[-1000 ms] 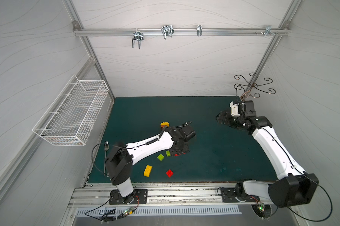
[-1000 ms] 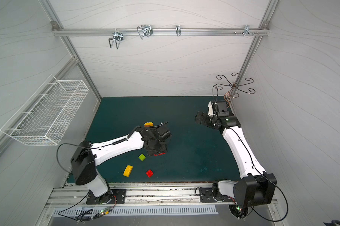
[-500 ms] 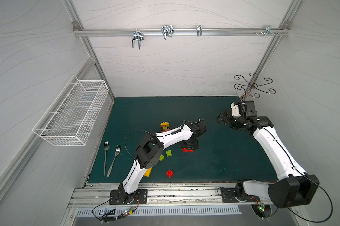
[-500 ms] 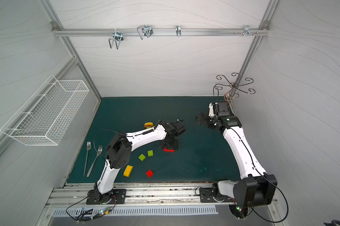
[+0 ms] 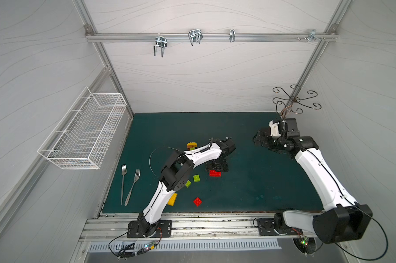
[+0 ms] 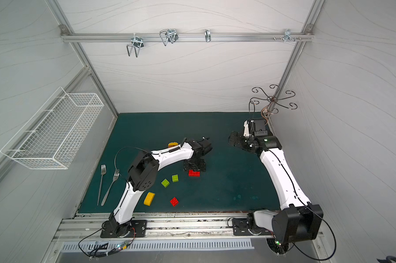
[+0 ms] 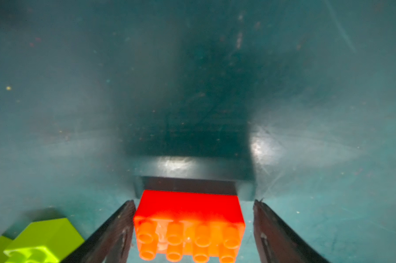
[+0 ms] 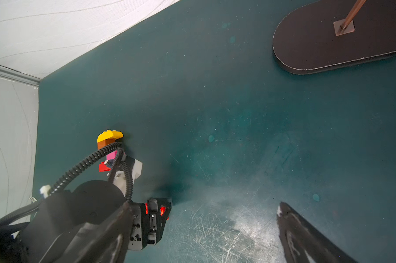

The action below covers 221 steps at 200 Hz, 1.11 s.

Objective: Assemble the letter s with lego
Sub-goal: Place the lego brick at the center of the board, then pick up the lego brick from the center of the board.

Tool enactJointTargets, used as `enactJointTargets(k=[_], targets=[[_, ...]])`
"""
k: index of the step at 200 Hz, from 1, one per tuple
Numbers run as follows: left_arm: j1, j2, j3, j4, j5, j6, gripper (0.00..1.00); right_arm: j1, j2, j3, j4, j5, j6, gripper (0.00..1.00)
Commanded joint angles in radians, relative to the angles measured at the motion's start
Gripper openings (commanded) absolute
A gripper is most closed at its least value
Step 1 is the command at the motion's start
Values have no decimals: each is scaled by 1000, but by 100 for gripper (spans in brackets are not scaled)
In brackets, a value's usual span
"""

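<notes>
Progress: short stack [image 5: 191,145] built, other bricks [image 5: 196,178] loose (S seemingly far from done) | left gripper [image 5: 217,165]: jaws parted around red brick [image 7: 189,211], not touching | right gripper [image 5: 259,139]: spread wide, empty

I see left arm's elbow now swung right and forward over mat, uncovering two forks [image 5: 123,182] at near left. Red oblong brick [image 7: 189,218] carried slightly right, now set down; left gripper [image 7: 194,202] spread clear of it.
</notes>
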State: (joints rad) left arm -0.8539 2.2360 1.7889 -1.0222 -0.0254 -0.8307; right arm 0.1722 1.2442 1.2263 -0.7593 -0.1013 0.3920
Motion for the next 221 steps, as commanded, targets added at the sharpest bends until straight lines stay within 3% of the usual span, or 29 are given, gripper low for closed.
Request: enactJointTargets(k=[1,39,74,102,131,162,199,221], targets=[[-3,18,40,-4,-1,-4,88,-5,-29,-16,-4,36,21,99],[-2,-128,9,-11,-28,1,92,-5,-15,21,-52,16,37,99],[22,-391,-66,-47,-119,12,92,-4,15,64,-114,-34,40,99],[81,-640,-208,-51,-191,14,88,47,31,61,-133,-61,35,97],[190,-897,-401,-38,-235,16,86,187,67,50,-159,-15,29,94],[347,-1140,-568,-44,-226,26,84,366,117,38,-166,39,67,85],[521,-1320,-695,-75,-204,41,83,647,218,41,-144,94,165,65],[577,-1378,-745,-85,-204,38,83,812,365,120,-147,118,222,61]])
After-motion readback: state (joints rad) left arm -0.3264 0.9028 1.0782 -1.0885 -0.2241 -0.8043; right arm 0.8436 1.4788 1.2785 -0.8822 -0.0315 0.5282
